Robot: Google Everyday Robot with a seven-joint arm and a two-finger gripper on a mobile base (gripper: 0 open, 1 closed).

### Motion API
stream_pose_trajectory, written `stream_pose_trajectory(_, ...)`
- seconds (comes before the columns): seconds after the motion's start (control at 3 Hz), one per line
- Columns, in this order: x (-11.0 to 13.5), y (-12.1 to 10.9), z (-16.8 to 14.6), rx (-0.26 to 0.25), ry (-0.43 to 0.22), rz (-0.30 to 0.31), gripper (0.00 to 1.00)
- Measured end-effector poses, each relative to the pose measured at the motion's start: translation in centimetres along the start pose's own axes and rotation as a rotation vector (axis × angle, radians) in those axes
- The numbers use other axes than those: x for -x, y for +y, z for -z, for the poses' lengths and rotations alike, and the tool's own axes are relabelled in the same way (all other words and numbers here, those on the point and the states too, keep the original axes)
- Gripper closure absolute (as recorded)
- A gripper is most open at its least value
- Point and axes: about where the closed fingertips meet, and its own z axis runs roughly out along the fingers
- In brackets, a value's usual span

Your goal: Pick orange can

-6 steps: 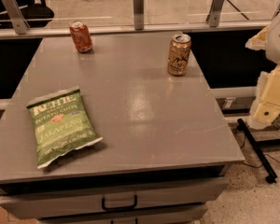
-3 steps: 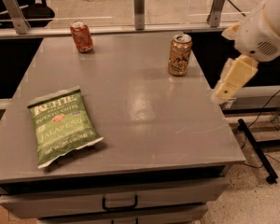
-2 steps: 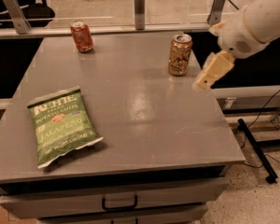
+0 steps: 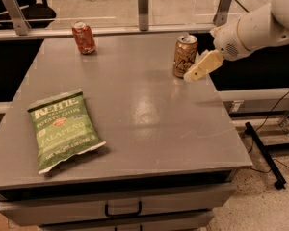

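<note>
Green is the chip bag (image 4: 62, 129) at the lower left of the frame, lying flat on the grey table (image 4: 154, 119). Its label reads KETTLE, POTATO CHIPS and JALAPEÑO. At the upper left stands the shorter red-orange can (image 4: 84, 37), whose print I cannot read. Right of centre near the top stands the orange can (image 4: 185, 56), upright near the table's right edge, with dark markings on its side too blurred to read. My pincer (image 4: 202, 66) now sits just beside it on the right, level with the can's lower half and perhaps touching it. Two seconds ago it hung at the far right of the frame, off the table, and it has swung in steadily since. It is open. The can itself has not moved. I judge the approach all but done and the grasp not yet made.
</note>
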Motion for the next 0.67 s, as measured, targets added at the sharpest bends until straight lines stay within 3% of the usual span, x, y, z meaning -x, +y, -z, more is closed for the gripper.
stream_pose_trajectory(0.33, 0.0, -1.1, -1.9, 0.014, -0.077, -0.098, 0.00)
stream_pose_trajectory(0.67, 0.1, -2.0, -4.2, 0.040, -0.156, -0.193, 0.19)
